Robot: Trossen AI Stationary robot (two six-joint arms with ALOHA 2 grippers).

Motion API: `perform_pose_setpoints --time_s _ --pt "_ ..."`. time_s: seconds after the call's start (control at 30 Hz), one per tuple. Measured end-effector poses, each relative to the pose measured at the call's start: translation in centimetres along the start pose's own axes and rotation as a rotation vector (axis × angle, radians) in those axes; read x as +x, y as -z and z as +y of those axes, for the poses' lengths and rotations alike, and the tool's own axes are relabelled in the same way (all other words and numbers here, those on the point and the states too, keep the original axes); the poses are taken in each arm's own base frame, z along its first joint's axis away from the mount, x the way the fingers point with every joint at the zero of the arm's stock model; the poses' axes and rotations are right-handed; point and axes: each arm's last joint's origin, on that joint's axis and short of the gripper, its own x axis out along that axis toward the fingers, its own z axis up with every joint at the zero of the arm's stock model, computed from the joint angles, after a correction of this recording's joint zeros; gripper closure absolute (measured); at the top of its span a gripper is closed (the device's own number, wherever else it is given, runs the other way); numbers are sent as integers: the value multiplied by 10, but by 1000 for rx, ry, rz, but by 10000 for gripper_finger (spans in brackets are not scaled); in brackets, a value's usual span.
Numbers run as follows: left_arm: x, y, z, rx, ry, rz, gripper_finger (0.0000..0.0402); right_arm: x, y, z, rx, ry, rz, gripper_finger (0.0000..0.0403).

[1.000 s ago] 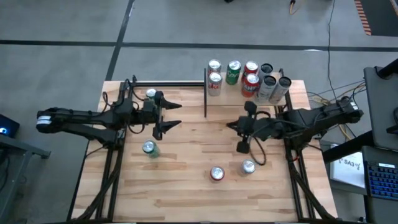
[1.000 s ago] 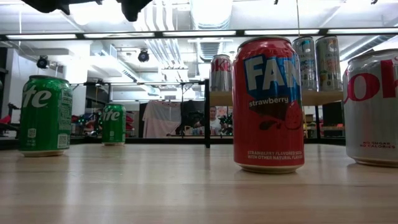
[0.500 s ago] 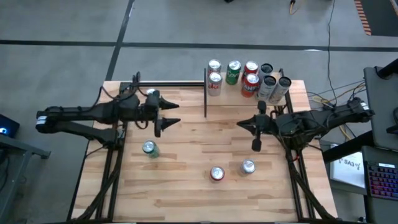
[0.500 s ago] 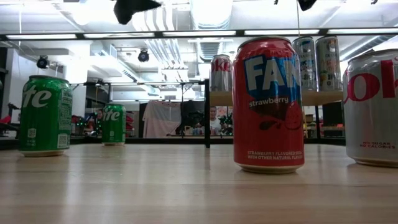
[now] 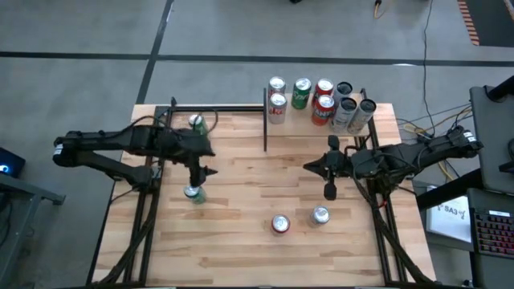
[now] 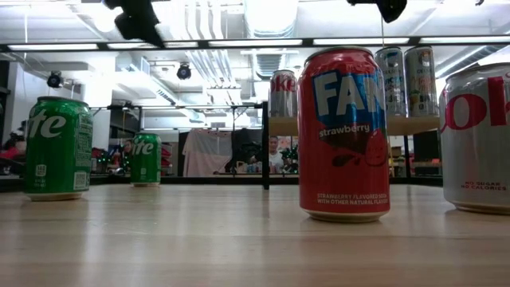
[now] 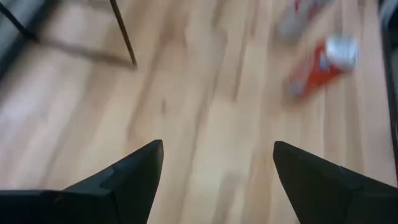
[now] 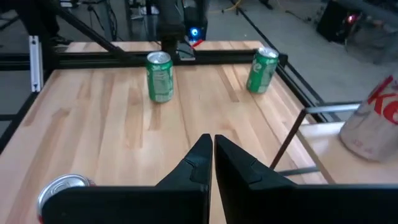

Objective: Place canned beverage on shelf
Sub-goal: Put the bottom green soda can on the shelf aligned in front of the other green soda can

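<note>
Top-down: left gripper (image 5: 195, 171) hangs right above a green can (image 5: 193, 193), second green can (image 5: 196, 122) by the back rail. Right gripper (image 5: 330, 190) sits mid-table. Red can (image 5: 280, 224) and silver can (image 5: 320, 215) up front, shelf (image 5: 377, 120) packed with cans.

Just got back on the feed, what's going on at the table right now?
The left pincer is open and empty, poised above a green can on the left side of the table. The right pincer is shut, holds nothing and waits mid-table on the right. Eight cans already stand on the shelf at the far right corner. Another green can, a red can and a silver can remain on the table.
</note>
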Motion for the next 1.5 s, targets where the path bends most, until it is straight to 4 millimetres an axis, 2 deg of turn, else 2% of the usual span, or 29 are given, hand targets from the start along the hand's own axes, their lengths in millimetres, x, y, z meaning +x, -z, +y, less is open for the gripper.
perform_pose_setpoints --time_s 0.13,0.3,0.53,0.73,0.9,1.2,1.5 --pt "2 18 -9 -7 15 203 111 8 3 3 4 4 31 394" --pt "0 33 -20 -43 2 329 111 16 7 6 -23 7 60 394" --pt "-2 39 -28 -38 -43 336 105 22 9 8 -25 17 77 394" --pt "2 48 -35 -18 -79 384 52 21 9 7 -23 17 72 394" --pt "15 56 -42 34 -117 443 18 21 8 7 -22 17 71 394" --pt "39 71 -44 55 -182 550 15 21 9 7 -18 17 71 394" --pt "51 74 -46 47 -227 563 15 23 9 8 -29 18 78 394"
